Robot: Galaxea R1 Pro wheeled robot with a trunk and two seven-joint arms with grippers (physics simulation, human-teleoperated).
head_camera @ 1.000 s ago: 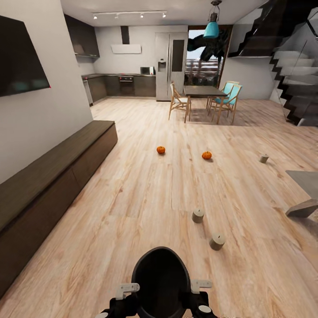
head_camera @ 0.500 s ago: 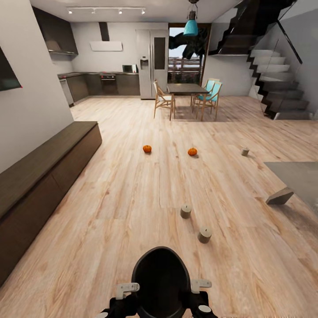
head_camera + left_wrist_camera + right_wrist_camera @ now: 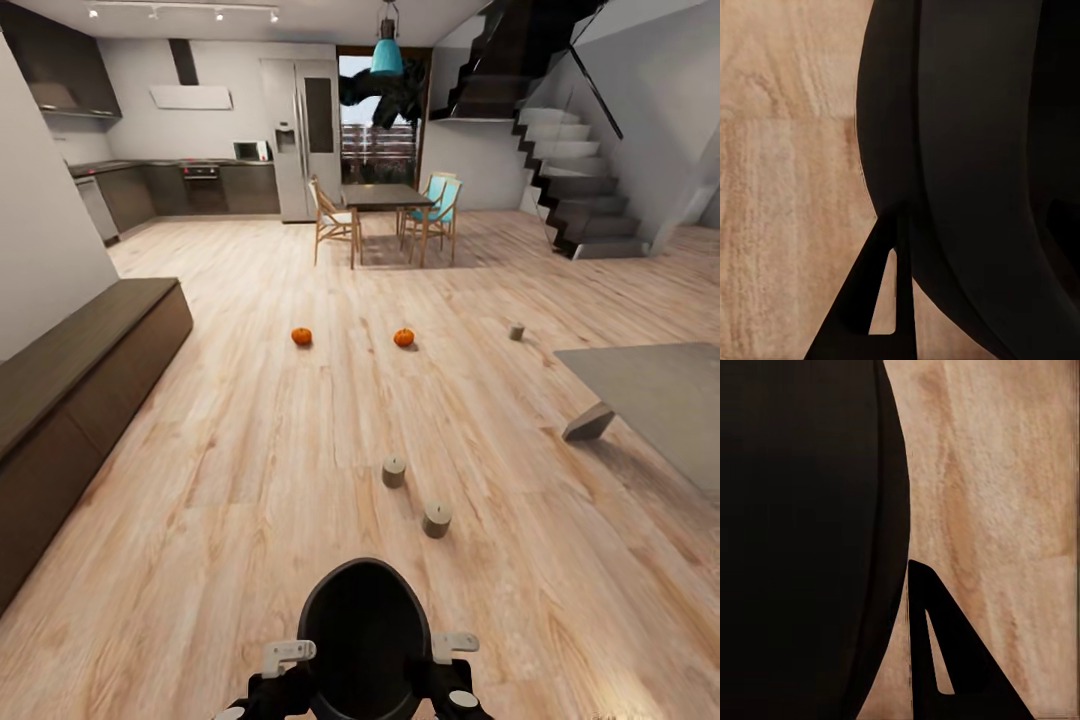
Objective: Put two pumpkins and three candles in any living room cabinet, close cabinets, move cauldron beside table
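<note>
Since a second ago our view has swung right: pumpkins (image 3: 302, 336) (image 3: 404, 338) and candles (image 3: 394, 472) (image 3: 436, 519) (image 3: 516, 331) lie untouched on the floor (image 3: 250, 480), and the closed cabinet (image 3: 70, 390) slides leftward. We're carrying the cauldron; whether either end effector is open we cannot tell.

A glossy black egg-shaped cauldron (image 3: 366, 630) flanked by white brackets on black arm joints
</note>
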